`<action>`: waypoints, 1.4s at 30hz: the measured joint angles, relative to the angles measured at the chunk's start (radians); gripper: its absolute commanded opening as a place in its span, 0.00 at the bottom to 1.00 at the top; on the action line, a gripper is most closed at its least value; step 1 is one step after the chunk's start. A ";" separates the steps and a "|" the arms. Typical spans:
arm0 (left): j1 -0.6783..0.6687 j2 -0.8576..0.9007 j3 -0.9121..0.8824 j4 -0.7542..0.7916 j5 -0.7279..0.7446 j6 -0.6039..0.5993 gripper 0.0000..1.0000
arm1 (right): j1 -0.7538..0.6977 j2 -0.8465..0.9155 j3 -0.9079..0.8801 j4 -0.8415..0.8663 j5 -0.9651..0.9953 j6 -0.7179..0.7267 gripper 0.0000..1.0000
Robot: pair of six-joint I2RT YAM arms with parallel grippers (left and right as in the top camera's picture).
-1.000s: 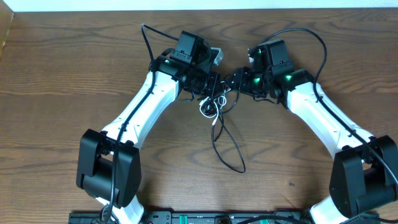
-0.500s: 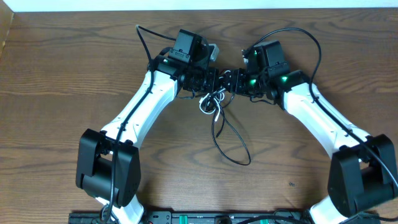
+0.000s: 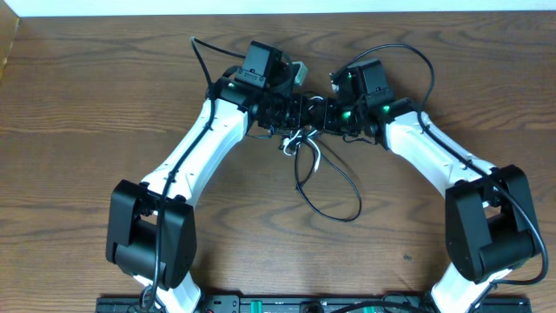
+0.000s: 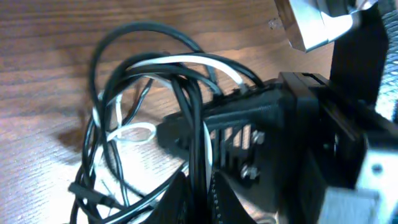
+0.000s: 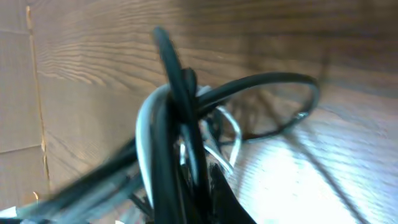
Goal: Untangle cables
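Overhead: left gripper (image 3: 298,114) and right gripper (image 3: 316,113) meet tip to tip at upper centre, both clamped on the cables (image 3: 297,143), whose slack trails down-frame between them.

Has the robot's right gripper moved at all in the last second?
Yes. The right gripper slid left, away from the dark speck on the table, up against the left gripper.

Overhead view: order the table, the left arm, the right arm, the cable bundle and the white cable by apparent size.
1. table
2. left arm and right arm, about alike, so not ranked
3. cable bundle, with its black loop
4. white cable, only short bits showing
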 measured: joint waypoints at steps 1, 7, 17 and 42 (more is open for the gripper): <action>0.007 0.000 0.000 -0.002 0.008 0.000 0.08 | -0.010 0.000 0.001 -0.022 0.001 -0.002 0.01; 0.095 -0.022 0.000 -0.014 0.042 0.000 0.07 | -0.105 0.000 0.002 -0.159 0.053 -0.048 0.01; 0.209 -0.213 0.000 -0.043 0.043 0.005 0.08 | -0.130 0.000 0.005 -0.232 0.121 -0.107 0.01; 0.475 -0.499 0.016 -0.094 -0.045 -0.032 0.07 | -0.317 0.057 -0.021 -0.333 -0.009 -0.446 0.01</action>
